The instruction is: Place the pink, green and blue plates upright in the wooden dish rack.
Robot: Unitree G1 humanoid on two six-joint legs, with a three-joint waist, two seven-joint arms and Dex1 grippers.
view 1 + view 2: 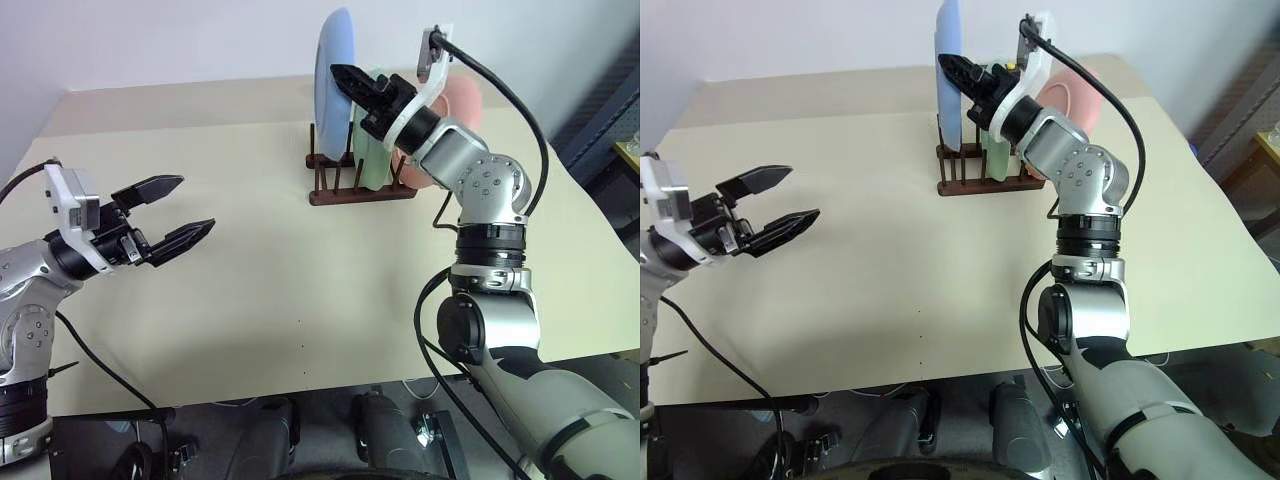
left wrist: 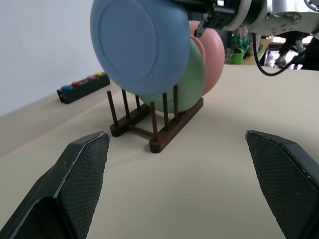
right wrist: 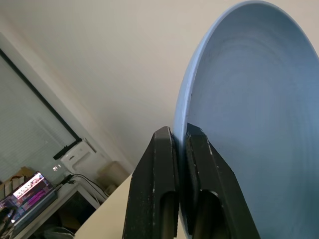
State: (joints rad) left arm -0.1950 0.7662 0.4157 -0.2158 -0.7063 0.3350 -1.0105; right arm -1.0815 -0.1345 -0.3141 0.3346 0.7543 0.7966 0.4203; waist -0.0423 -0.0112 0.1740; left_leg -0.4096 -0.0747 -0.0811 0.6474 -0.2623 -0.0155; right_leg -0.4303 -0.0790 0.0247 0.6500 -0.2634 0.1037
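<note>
The light blue plate [image 1: 332,70] is held upright above the left end of the wooden dish rack [image 1: 360,192]. My right gripper [image 1: 340,75] is shut on its upper rim, one finger on each face, as the right wrist view shows at the fingertips [image 3: 164,137]. The plate's lower edge is clear of the rack's base. The mint green plate [image 2: 192,84] stands upright in the rack behind the blue one. The pink plate [image 2: 214,55] stands behind the green one. My left gripper [image 1: 185,205] hovers open and empty over the table, well to the left of the rack.
The rack sits at the far middle of a beige table [image 1: 300,300]. A black box with coloured buttons [image 2: 82,87] lies by the wall beyond the rack. The table's right edge [image 1: 590,210] borders dark shelving.
</note>
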